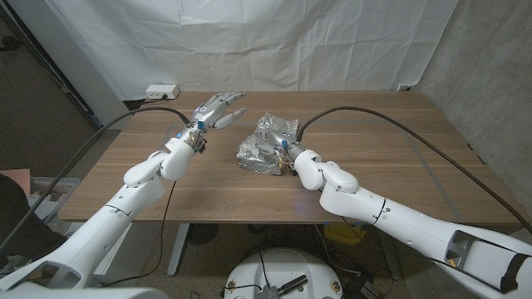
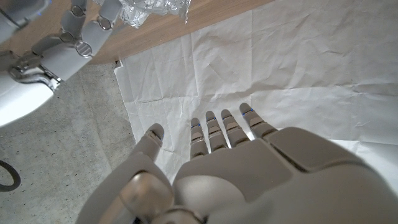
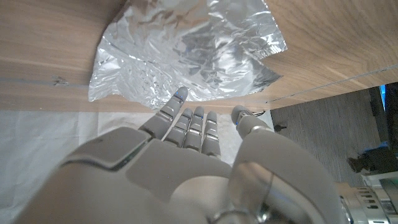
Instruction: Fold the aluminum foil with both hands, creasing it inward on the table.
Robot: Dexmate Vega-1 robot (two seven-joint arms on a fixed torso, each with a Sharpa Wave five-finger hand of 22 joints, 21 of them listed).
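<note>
The aluminum foil (image 1: pixel 266 143) lies crumpled on the wooden counter (image 1: pixel 399 158), near the middle and slightly toward the far edge. It forms an irregular, partly folded sheet with raised, wrinkled edges.

Right hand (image 1: pixel 287 152): positioned at the near right edge of the foil, with the forearm reaching in from the near right corner. In the right wrist view, the right hand (image 3: pixel 193 134) has its fingers (image 3: pixel 177 102) extended toward the foil (image 3: pixel 186 50), with the fingertips at or just over the foil's edge. Whether the fingertips touch the sheet cannot be determined. No part of the foil is enclosed by the fingers; the hand is released, fingers apart.

Left hand (image 1: pixel 214 110): raised beside the far left of the foil and apart from it, fingers spread and extended. In the left wrist view, the left hand (image 2: pixel 217 155) points toward the white backdrop (image 2: pixel 280 62), grasping nothing.

A white power strip (image 1: pixel 161 90) rests at the far left edge of the counter.
</note>
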